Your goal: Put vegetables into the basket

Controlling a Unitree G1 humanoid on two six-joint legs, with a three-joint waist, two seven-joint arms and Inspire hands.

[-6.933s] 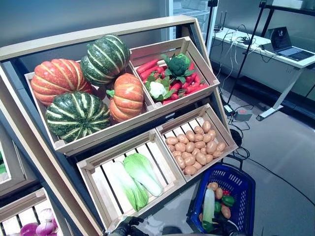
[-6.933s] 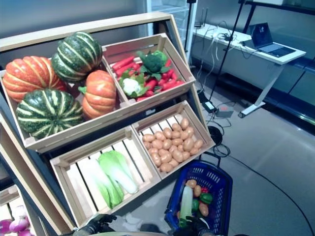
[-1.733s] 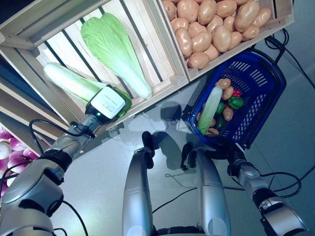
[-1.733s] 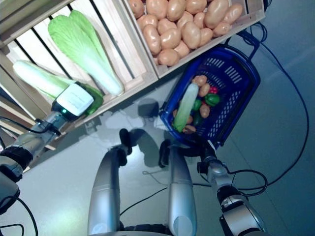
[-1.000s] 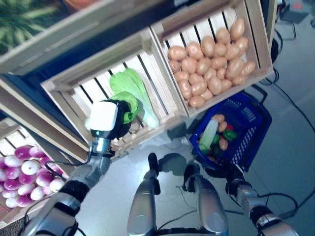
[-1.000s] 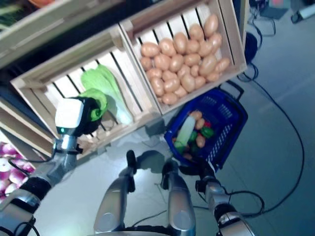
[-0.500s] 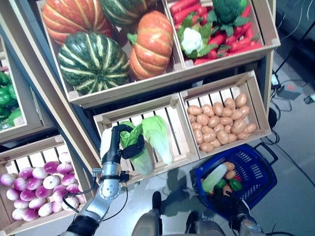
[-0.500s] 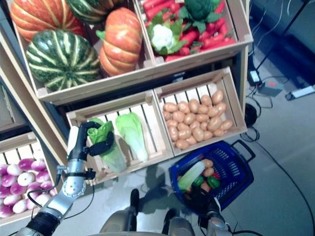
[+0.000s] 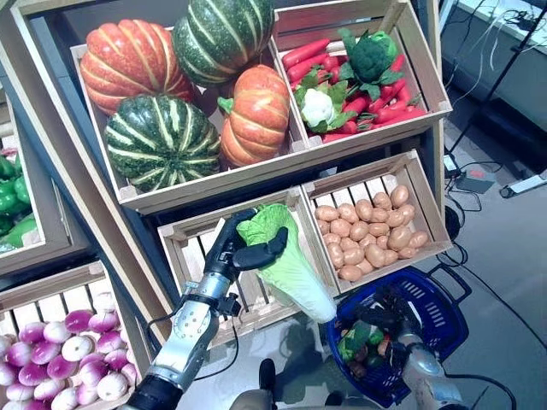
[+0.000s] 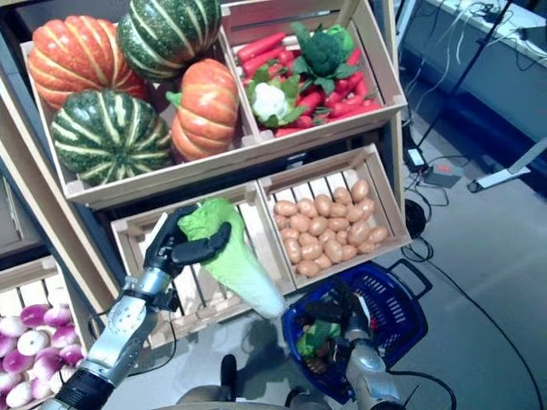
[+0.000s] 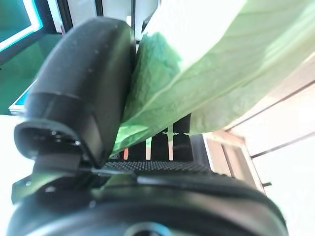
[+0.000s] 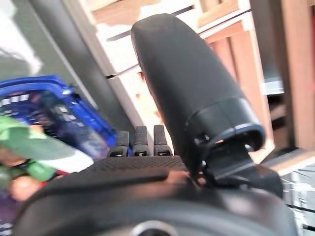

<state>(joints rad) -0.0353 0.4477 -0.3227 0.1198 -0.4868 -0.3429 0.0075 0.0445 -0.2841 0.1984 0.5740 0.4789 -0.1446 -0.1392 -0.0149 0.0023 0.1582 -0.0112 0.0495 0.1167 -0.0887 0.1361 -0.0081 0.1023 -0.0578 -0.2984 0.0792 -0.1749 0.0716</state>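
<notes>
- No readable labels or writing.
- Left hand [image 9: 232, 248]: raised before the slatted wooden crate [image 9: 195, 248], fingers and thumb clamped round the leafy top of a pale green napa cabbage [image 9: 289, 266], white stem hanging toward the blue plastic basket [image 9: 434, 309].
- Right hand [image 9: 389, 309]: at the basket rim; fingers spread open.

Right hand [image 9: 395, 309] — fingers open at the basket [image 9: 444, 309] rim — vegetables inside indistinct.
</notes>
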